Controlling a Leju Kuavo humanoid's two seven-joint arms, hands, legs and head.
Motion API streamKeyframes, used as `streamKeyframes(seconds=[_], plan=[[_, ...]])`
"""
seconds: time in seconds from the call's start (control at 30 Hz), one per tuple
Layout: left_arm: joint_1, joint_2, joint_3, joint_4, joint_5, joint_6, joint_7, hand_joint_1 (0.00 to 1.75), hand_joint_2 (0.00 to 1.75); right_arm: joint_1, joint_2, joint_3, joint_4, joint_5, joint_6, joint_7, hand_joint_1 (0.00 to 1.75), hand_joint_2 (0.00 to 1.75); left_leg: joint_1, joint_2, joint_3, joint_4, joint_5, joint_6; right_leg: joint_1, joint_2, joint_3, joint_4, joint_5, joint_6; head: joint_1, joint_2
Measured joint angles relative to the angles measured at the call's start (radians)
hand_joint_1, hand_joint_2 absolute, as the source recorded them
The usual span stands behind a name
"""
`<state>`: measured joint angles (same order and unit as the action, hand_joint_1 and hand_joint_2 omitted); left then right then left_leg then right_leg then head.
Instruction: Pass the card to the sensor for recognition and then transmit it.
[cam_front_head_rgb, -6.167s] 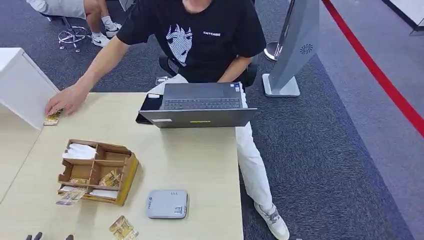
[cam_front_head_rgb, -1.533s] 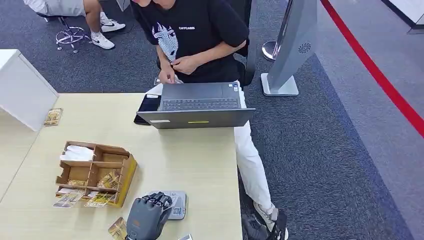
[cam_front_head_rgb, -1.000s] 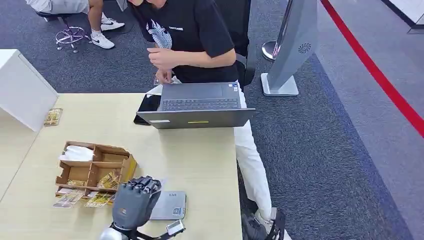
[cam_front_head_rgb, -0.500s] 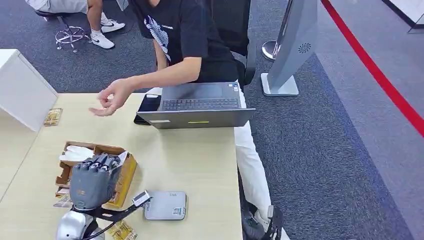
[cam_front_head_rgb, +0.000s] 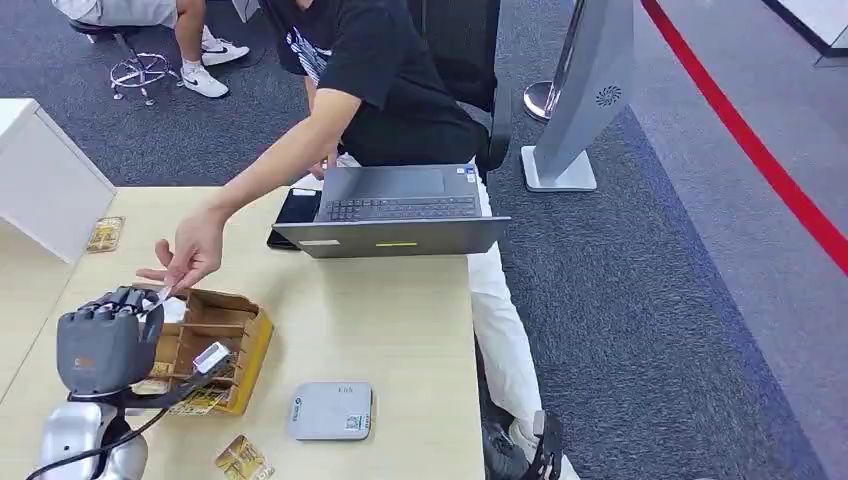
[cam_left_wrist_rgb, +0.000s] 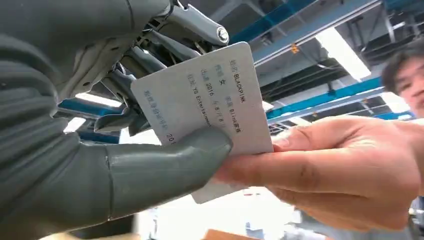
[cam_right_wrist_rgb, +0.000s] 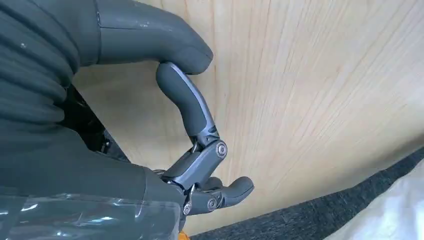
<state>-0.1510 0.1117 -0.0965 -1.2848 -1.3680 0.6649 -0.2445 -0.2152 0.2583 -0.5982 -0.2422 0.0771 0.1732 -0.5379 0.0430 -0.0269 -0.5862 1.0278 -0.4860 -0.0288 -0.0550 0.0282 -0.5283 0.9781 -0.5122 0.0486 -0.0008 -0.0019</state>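
My left hand (cam_front_head_rgb: 105, 345) is raised over the wooden organizer (cam_front_head_rgb: 232, 332) at the table's left. It pinches a white printed card (cam_left_wrist_rgb: 210, 110) between its thumb (cam_left_wrist_rgb: 165, 162) and its fingers. The card's edge (cam_front_head_rgb: 160, 297) shows at the top of my hand. A person's hand (cam_front_head_rgb: 190, 255) reaches across the table, and its fingers (cam_left_wrist_rgb: 325, 170) grip the card's other end. The grey sensor box (cam_front_head_rgb: 332, 410) lies flat near the front edge, to the right of my hand. My right hand (cam_right_wrist_rgb: 150, 150) hovers over bare tabletop, fingers loosely bent and holding nothing.
An open laptop (cam_front_head_rgb: 400, 215) and a dark phone (cam_front_head_rgb: 297, 208) sit at the far edge in front of the seated person. A loose card (cam_front_head_rgb: 243, 458) lies by the front edge, another (cam_front_head_rgb: 105, 233) beside a white box (cam_front_head_rgb: 45, 175) at the left.
My left hand has carried the card from over the sensor leftward and away from me, above the organizer. The person's arm stretched out and their fingers took hold of the card.
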Motion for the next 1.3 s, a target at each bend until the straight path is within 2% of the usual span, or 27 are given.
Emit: streamKeyframes(seconds=[0.27, 0.3, 0.33, 0.6, 0.87, 1.07, 1.13, 1.2, 1.3], plan=[[-0.018, 0.023, 0.018, 0.017, 0.008, -0.001, -0.002, 1.71, 1.75, 0.0, 0.0, 0.002, 0.0, -0.001, -0.002, 0.0, 0.0, 1.75, 0.0, 0.003, 0.0, 0.0, 0.0, 0.0, 0.0, 0.003, 0.0, 0.0, 0.0, 0.0, 0.0, 0.0], [-0.018, 0.026, 0.021, 0.017, 0.016, 0.0, -0.006, 0.35, 1.75, 0.0, 0.0, 0.003, 0.0, -0.001, -0.003, 0.0, 0.0, 1.75, 0.0, 0.004, 0.0, 0.0, 0.0, 0.0, 0.0, 0.004, -0.001, 0.0, 0.0, 0.0, 0.0, 0.0], [-0.018, 0.028, 0.024, 0.017, 0.027, 0.002, -0.013, 0.0, 1.75, 0.0, 0.0, 0.004, 0.0, -0.002, -0.004, 0.0, 0.0, 1.75, 0.0, 0.004, 0.0, 0.0, -0.001, -0.001, 0.0, 0.004, -0.001, 0.0, 0.0, 0.0, 0.0, 0.0], [0.032, 0.012, 0.043, 0.01, 0.079, 0.018, -0.08, 0.0, 1.75, 0.0, 0.0, 0.017, 0.0, -0.025, -0.013, -0.004, 0.0, 1.75, 0.0, 0.004, 0.0, 0.0, -0.002, -0.002, 0.0, 0.004, -0.001, 0.0, -0.001, 0.0, 0.0, 0.0], [0.107, -0.027, 0.026, -0.071, -0.007, 0.019, -0.094, 0.0, 1.75, 0.001, 0.0, 0.021, 0.0, -0.044, -0.013, -0.016, 0.0, 1.75, 0.0, 0.004, 0.001, 0.0, -0.002, -0.002, 0.0, 0.004, -0.001, 0.0, 0.0, 0.0, 0.0, 0.0], [0.17, -0.043, -0.074, -0.149, -0.085, -0.015, -0.067, 0.0, 1.75, 0.001, 0.0, 0.022, 0.0, -0.059, -0.013, -0.018, 0.0, 1.75, 0.0, 0.004, 0.0, 0.0, -0.003, -0.001, 0.0, 0.004, -0.001, 0.0, 0.0, 0.0, 0.0, 0.0], [0.181, -0.043, -0.098, -0.161, -0.112, -0.053, -0.068, 0.0, 1.75, 0.001, 0.0, 0.022, 0.0, -0.063, -0.013, -0.019, 0.0, 1.75, 0.0, 0.004, 0.001, 0.0, -0.003, -0.001, 0.0, 0.004, -0.001, -0.001, -0.001, 0.0, 0.0, 0.0], [0.2, -0.029, -0.143, -0.174, -0.158, -0.104, -0.061, 0.0, 1.75, 0.001, 0.0, 0.023, 0.0, -0.077, -0.012, -0.023, 0.0, 1.75, 0.0, 0.004, 0.001, 0.0, -0.003, -0.001, 0.0, 0.004, -0.001, -0.001, -0.001, 0.0, 0.0, 0.0], [0.236, -0.004, -0.245, -0.188, -0.166, -0.141, -0.018, 0.0, 1.75, 0.003, -0.001, 0.023, 0.0, -0.084, -0.012, -0.035, 0.0, 1.75, 0.0, 0.004, 0.0, 0.0, -0.003, -0.002, 0.0, 0.004, -0.002, -0.001, -0.001, 0.0, 0.0, 0.0]])
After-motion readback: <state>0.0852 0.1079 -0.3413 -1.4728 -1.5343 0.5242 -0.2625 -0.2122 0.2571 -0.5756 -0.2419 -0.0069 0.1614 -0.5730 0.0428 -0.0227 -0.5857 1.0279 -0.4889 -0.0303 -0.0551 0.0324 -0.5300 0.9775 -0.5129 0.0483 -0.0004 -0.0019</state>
